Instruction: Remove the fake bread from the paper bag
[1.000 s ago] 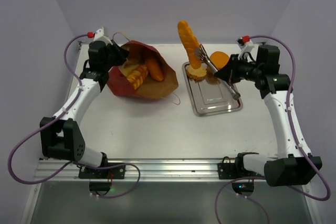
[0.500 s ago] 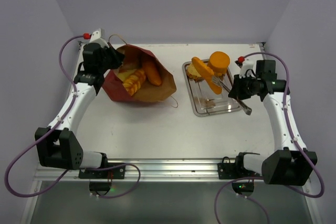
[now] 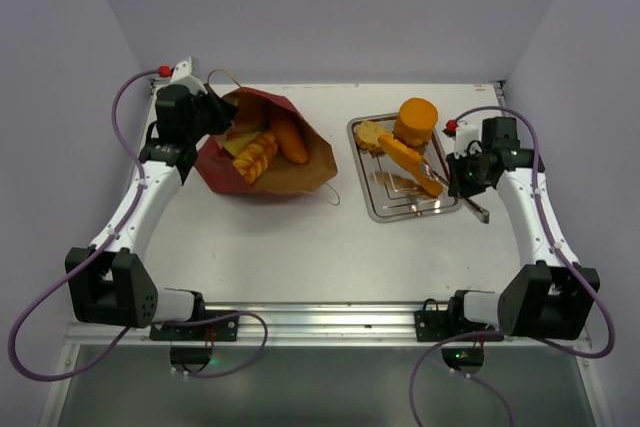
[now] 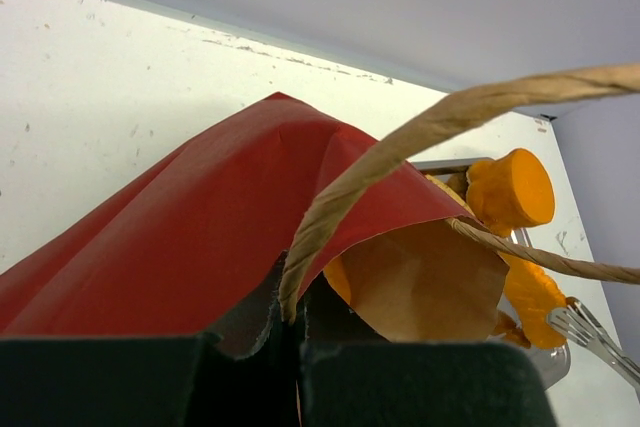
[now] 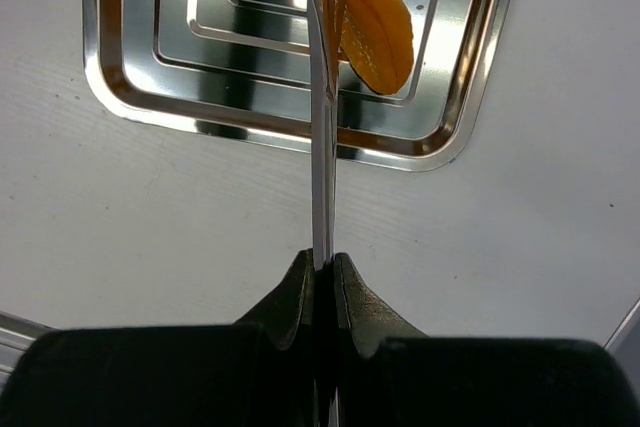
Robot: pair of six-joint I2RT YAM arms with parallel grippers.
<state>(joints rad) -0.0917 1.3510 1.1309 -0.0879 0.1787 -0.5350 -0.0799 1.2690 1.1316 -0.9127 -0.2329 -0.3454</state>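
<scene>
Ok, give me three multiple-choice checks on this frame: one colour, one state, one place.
1. The bag is, on the outside: A red; B blue; C green.
2. The left fingers are: A open, holding nothing; B shut on the bag's rim; C shut on a spoon.
3. The long loaf gripped by the tongs is: A inside the bag; B over the tray; C in the left fingers.

1 A: red paper shows in the top and left wrist views.
2 B: the fingers pinch the paper edge.
3 B: the loaf's end rests on the steel.
</scene>
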